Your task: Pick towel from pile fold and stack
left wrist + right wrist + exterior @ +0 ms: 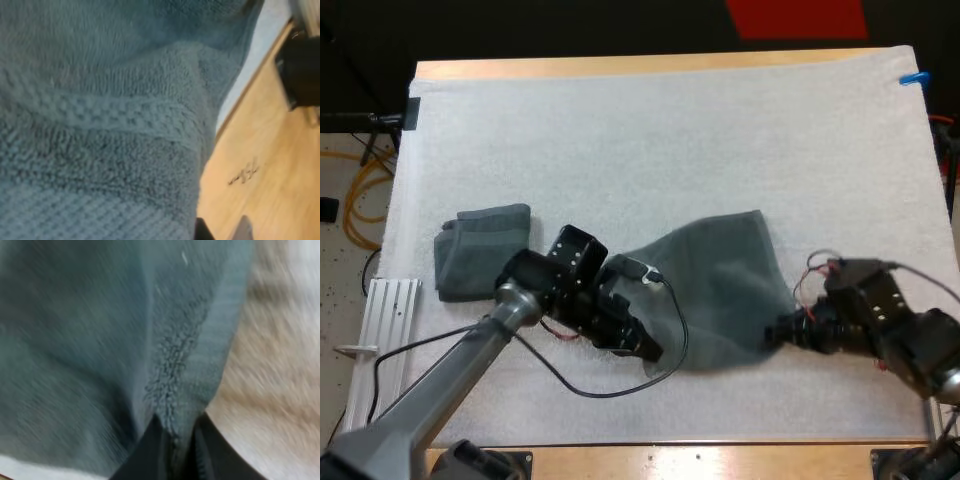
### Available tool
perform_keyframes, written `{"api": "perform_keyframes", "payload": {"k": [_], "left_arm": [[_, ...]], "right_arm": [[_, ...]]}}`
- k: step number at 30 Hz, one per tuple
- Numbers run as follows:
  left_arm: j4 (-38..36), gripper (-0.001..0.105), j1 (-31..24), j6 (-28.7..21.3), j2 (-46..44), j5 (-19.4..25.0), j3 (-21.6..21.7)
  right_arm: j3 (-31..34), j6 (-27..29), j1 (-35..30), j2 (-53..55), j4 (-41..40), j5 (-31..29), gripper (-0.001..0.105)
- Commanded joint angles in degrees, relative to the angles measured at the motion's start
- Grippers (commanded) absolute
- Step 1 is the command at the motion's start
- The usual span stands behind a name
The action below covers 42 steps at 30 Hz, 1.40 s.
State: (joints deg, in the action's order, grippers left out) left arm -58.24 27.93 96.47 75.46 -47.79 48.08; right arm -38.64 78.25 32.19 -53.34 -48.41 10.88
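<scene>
Out to the left of the spread towel, there's the folded towel. It's a neat dark grey-green bundle lying flat on the white mat, clear of the spread towel, with my left arm crossing between the two.

Next along, my left tool reaches in well above the mat and sits right at the spread towel's near left corner, where the cloth draws in to a bunched point. From my left wrist that towel hangs close against the camera, woven band and looped pile both showing. Past its hem I see a strip of mat and the bare wood of the desk. Has my left tool got a grip on it? I cannot tell from these views.

Now the spread towel itself. It is raised at its near corners over mid-mat, broad at its far right corner and narrowing toward my left tool, rumpled rather than flat.

And at the spread towel's near right corner, here's my right tool, and this one is plain to see. From my right wrist, the two black fingers are drawn nearly together and pinch a fold of the towel's edge from both sides. The cloth rises away from them, with the mat just beside that hem.
</scene>
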Motion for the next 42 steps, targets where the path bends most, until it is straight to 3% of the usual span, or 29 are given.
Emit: {"api": "perform_keyframes", "payload": {"k": [1, 8, 13, 23, 31, 37, 42], "left_arm": [[-0.27, 0.0, 0.36, 1.17, -2.57, -1.53, 1.72], [-0.34, 0.0, 0.36, 7.86, -11.4, -1.57, 8.67], [-1.22, 0.0, 0.36, 11.01, -16.52, -1.8, 11.59], [-5.11, 0.0, 0.36, 13.35, -22.79, -2.64, 11.74], [-9.91, 0.0, 0.36, 14.03, -24.77, -4.16, 11.74], [-9.0, 0.0, 0.15, 11.51, -24.17, -0.15, 7.91], [2.05, 0.0, -0.43, 10.83, -20.03, 5.0, 0.91]], "right_arm": [[-3.28, 0.06, 0.06, 1.84, 1.1, -0.25, 0.0], [-14.04, 0.44, 0.06, 4.54, -1.97, -0.83, 0.0], [-21.15, 0.83, 0.06, 4.91, -9.31, -0.83, 0.0], [-28.96, 2.85, 5.19, 4.91, -26.09, -0.64, 0.0], [-31.75, -3.26, 12.9, 4.91, -33.61, -0.82, 0.0], [-31.33, -4.61, 13.21, 1.77, -35.37, -1.38, 0.0], [-26.18, -0.23, 11.77, -6.35, -28.08, -8.87, 0.0]]}}
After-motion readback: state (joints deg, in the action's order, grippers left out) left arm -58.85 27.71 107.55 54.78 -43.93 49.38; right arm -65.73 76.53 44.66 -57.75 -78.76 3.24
